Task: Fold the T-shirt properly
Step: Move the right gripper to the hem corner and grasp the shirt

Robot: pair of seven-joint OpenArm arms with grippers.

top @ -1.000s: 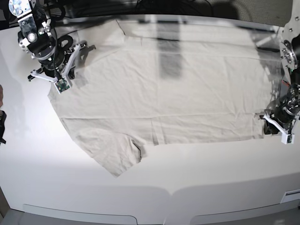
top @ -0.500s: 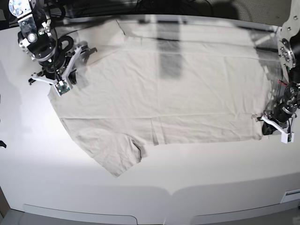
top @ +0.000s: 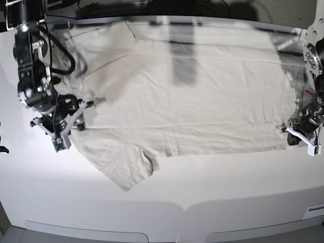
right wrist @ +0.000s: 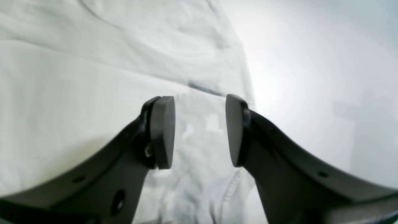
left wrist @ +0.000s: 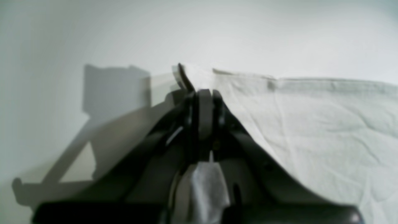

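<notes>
While left fingers (left wrist: 203,102) pinch T-shirt (top: 192,101) hem, right fingers (right wrist: 161,130) hover above cloth.

- No writing, brand, number or sign can be read anywhere from here.
- The T-shirt (top: 192,101) spread across the surface (top: 212,192) is plain pale cloth, with no print or legible label.
- The small tag at the surface's near right corner (top: 315,210) is too tiny and blurred to read.
</notes>
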